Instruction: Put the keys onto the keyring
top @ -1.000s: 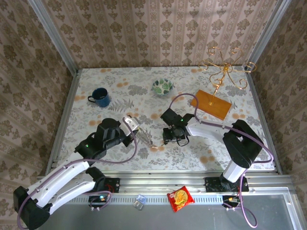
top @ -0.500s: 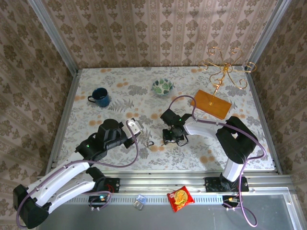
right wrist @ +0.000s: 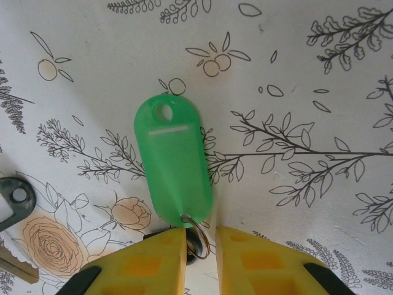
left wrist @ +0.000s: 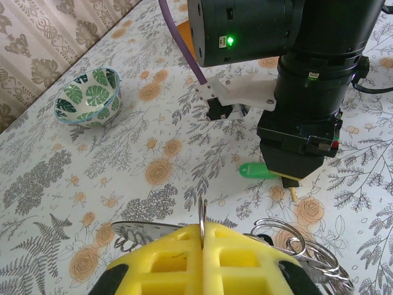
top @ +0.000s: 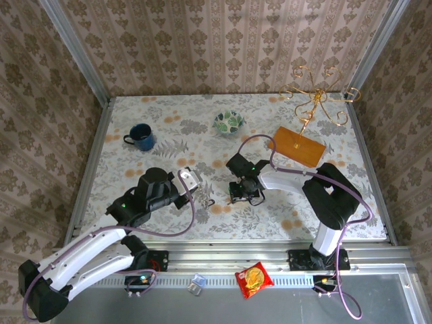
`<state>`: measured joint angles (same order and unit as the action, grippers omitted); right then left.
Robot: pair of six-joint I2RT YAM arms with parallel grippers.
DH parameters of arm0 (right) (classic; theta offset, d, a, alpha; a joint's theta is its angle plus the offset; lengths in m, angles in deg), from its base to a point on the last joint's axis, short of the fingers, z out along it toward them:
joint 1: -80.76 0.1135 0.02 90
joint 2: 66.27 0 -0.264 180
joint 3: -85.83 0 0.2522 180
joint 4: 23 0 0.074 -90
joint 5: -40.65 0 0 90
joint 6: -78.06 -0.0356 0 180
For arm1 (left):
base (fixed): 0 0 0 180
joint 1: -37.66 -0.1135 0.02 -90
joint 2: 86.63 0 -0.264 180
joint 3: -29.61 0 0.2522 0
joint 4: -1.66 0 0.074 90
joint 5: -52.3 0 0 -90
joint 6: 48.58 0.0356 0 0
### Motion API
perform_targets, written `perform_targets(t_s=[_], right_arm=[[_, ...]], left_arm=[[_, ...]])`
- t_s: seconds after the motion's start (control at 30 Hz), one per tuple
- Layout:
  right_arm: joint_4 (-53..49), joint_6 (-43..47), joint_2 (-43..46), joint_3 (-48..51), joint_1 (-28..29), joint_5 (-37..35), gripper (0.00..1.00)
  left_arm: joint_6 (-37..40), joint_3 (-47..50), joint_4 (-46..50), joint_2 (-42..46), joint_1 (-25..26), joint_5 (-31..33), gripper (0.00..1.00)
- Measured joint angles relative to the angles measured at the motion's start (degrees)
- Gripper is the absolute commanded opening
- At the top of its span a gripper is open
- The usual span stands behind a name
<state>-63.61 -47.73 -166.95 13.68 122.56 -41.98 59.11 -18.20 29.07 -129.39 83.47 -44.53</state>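
Observation:
The keys lie on the table under my right gripper (right wrist: 199,236). Their bright green tag (right wrist: 173,166) points away from the fingers, and its small split ring and a dark key head sit in the narrow gap between them. The jaws are a little apart, the left finger against the ring, the right one just off it. From the left wrist view the green tag (left wrist: 258,171) pokes out from under the right gripper (left wrist: 288,179). My left gripper (left wrist: 202,230) is shut on the keyring (left wrist: 202,212), a thin metal loop seen edge-on. More wire loops (left wrist: 295,236) hang beside it.
A blue mug (top: 140,136) stands at the back left, a leaf-patterned bowl (top: 229,123) at the back middle. An orange board (top: 297,146) and a gold wire stand (top: 317,94) occupy the back right. A red snack packet (top: 253,279) lies on the front rail.
My left gripper has shifted and turned only slightly with the keyring in it. The right gripper's jaws have narrowed around the ring of the green tag.

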Motion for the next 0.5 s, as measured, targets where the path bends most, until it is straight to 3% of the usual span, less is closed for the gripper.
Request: perform_targets(t_s=[0.33,0.5], right_arm=[[0.0,0.0,0.0,-0.1,0.0,0.0,0.21],[-0.1,0.5,0.0,-0.3,0.0,0.0,0.16]], left_arm=[[0.2,0.0,0.0,-0.5,0.3,-0.5,0.00],[0.2,0.2,0.0,-0.5,0.4,-0.5,0.00]])
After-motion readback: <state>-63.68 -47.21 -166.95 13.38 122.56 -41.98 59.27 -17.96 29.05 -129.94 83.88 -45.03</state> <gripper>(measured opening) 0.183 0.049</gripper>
